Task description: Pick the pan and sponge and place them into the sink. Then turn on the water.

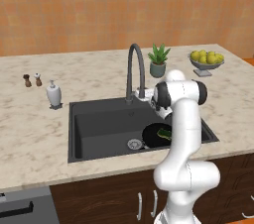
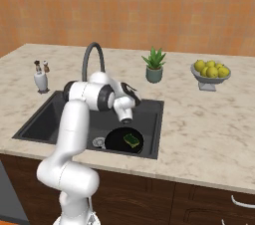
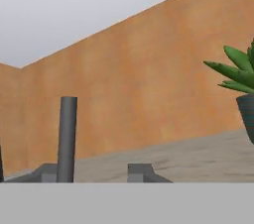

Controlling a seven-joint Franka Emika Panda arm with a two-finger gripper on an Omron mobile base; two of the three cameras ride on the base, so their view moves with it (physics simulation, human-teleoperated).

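Pan (image 2: 123,141) lies inside the sink (image 2: 42,119) beside the drain, with the sponge (image 2: 131,140) on it. No water runs from the faucet (image 2: 92,57). The tool (image 3: 94,173), fingers parted and empty, faces the faucet's base.

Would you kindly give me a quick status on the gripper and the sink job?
Gripper by the faucet base, jaw state unclear. Pan in sink, sponge on it. No water running. Nothing in the way.
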